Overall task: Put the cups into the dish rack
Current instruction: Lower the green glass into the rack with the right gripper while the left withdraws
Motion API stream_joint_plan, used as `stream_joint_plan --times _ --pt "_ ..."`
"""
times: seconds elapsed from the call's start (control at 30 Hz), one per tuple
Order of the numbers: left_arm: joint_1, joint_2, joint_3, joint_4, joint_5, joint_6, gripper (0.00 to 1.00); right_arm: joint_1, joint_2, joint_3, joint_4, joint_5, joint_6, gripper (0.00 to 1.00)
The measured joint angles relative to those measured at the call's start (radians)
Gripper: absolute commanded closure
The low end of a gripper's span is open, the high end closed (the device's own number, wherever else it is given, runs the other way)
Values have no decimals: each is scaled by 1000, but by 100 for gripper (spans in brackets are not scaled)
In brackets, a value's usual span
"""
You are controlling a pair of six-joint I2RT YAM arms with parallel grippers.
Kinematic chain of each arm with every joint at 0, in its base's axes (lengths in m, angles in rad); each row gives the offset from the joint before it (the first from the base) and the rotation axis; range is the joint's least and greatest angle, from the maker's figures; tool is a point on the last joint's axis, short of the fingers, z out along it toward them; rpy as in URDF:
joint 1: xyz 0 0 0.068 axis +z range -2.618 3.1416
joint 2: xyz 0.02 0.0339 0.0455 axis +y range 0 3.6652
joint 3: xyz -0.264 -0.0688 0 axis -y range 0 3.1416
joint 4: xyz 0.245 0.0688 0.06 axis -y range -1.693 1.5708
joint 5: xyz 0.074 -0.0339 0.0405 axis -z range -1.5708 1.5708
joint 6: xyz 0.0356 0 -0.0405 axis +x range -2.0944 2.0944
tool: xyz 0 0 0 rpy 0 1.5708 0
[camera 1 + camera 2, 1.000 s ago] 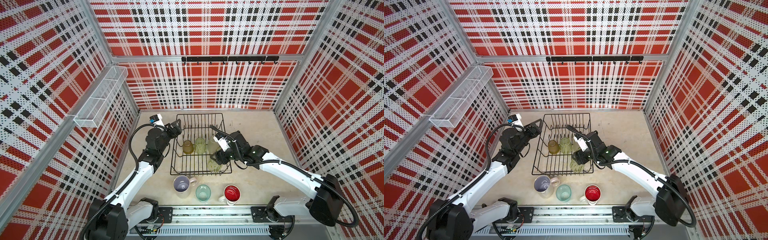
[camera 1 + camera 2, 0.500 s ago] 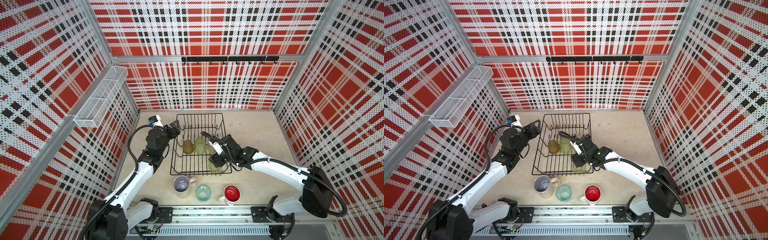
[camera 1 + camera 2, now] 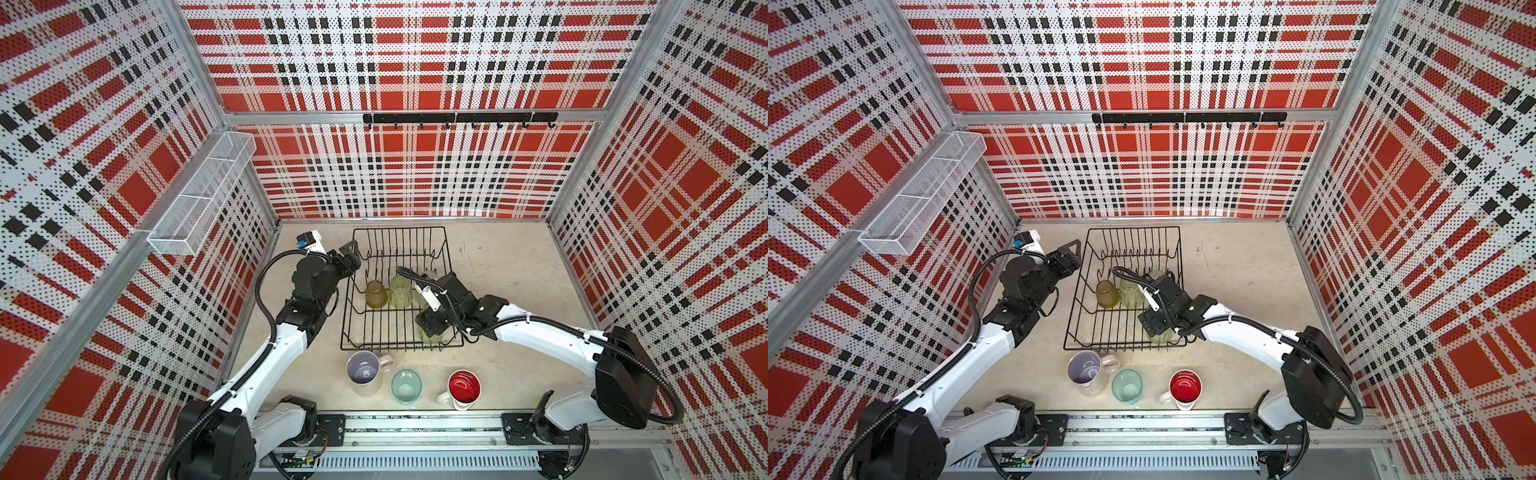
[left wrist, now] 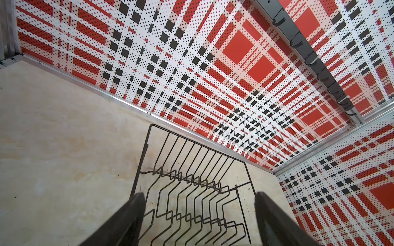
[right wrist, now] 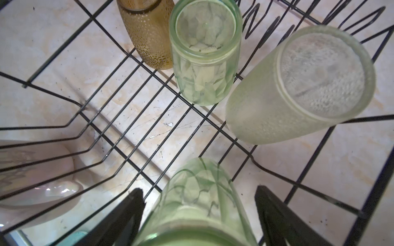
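Now the right hand (image 5: 198,188) spreads wider around the clear green glass tumbler (image 5: 196,213); the left hand (image 4: 198,193) stays spread, empty.

1. Dish rack (image 3: 399,228): thin black metal wire, slight sheen.
2. Amber tumbler (image 5: 147,36): translucent, finely dotted skin.
3. Green tumbler (image 5: 204,70): clear, glossy, faceted.
4. Frosted tumbler (image 5: 287,98): matt, grainy.
5. Table (image 3: 511,266): smooth, pale, stone-look.

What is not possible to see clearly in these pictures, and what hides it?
- Near green tumbler: both top views, mostly under the right claw.
- Frosted cup: both top views, mostly behind the right arm.
- Pink mug: right wrist view, blurred and cut off by the picture's edge.
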Motion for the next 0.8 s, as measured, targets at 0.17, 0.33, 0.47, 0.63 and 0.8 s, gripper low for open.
stream_joint_plan --times 0.17,0.33,0.47,0.63,0.8 --pt "36 -1 0 -8 11 -18 16 0 -43 1 -8 0 0 7" --pt "48 -6 9 -37 34 -21 16 -4 -128 14 -10 0 0 5" --pt "48 -7 56 -126 63 -21 16 -31 -166 34 -11 -26 -11 3" --pt "48 -49 93 -293 74 -15 15 -52 -173 38 19 -110 -104 7" --pt "69 -102 103 -437 34 18 15 -45 -167 44 70 -269 -217 8"
